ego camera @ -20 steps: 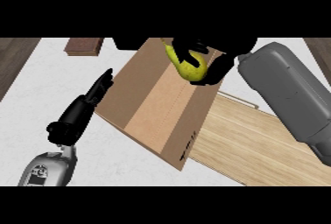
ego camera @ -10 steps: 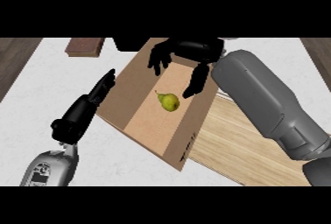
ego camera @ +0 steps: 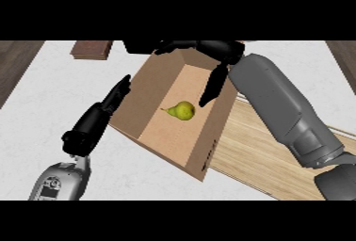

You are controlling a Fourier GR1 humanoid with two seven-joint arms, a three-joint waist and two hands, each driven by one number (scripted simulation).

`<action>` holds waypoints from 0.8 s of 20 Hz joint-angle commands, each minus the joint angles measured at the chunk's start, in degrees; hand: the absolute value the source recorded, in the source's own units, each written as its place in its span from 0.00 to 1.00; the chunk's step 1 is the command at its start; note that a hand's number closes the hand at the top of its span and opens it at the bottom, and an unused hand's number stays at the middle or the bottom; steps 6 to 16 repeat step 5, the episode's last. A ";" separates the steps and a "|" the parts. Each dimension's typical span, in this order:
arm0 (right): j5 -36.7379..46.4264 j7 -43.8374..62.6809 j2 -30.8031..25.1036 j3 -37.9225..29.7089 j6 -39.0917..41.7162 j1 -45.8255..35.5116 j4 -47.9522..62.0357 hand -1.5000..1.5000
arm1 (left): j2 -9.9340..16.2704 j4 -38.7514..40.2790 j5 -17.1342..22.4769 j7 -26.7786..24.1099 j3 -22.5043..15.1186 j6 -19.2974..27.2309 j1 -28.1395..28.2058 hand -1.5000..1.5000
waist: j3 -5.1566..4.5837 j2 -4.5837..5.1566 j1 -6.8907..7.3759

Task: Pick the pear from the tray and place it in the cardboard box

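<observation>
A yellow-green pear [ego camera: 183,110] lies on the floor of the open cardboard box [ego camera: 154,141], near its middle. My right hand [ego camera: 212,52] hovers over the box's far end, open, its fingers [ego camera: 212,89] stretching left along the far edge and only its thumb pointing down, without touching the pear. The wooden tray [ego camera: 261,155] lies flat to the right of the box, partly under my right forearm. My left hand [ego camera: 94,122] rests open on the counter, its straight fingers lying along the box's left wall.
A small dark wooden block [ego camera: 92,49] sits at the far left of the white counter [ego camera: 42,103]. Dark wood floor shows past the counter's left and right edges.
My right hand held the pear over the box, then let go. The pear now lies on the box floor, and the hand has lifted back with fingers spread.
</observation>
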 commanded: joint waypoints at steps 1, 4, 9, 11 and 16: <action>-9.14 -0.72 3.30 -7.98 5.04 1.28 5.42 0.00 | -2.10 2.37 -0.33 1.40 -1.48 0.62 0.27 0.50 | 0.10 1.83 0.45; -14.02 1.65 1.54 -12.71 10.53 -1.58 9.70 0.00 | -1.14 0.35 -0.23 0.72 -1.91 -0.48 1.73 0.50 | 0.09 1.94 1.76; -14.01 1.53 1.76 -12.78 10.62 -1.32 11.14 0.00 | -1.66 1.71 -0.23 0.55 -2.02 -0.37 1.21 0.50 | 0.07 2.10 1.59; -14.01 1.53 1.76 -12.78 10.62 -1.32 11.14 0.00 | -1.66 1.71 -0.23 0.55 -2.02 -0.37 1.21 0.50 | 0.07 2.10 1.59; -14.01 1.53 1.76 -12.78 10.62 -1.32 11.14 0.00 | -1.66 1.71 -0.23 0.55 -2.02 -0.37 1.21 0.50 | 0.07 2.10 1.59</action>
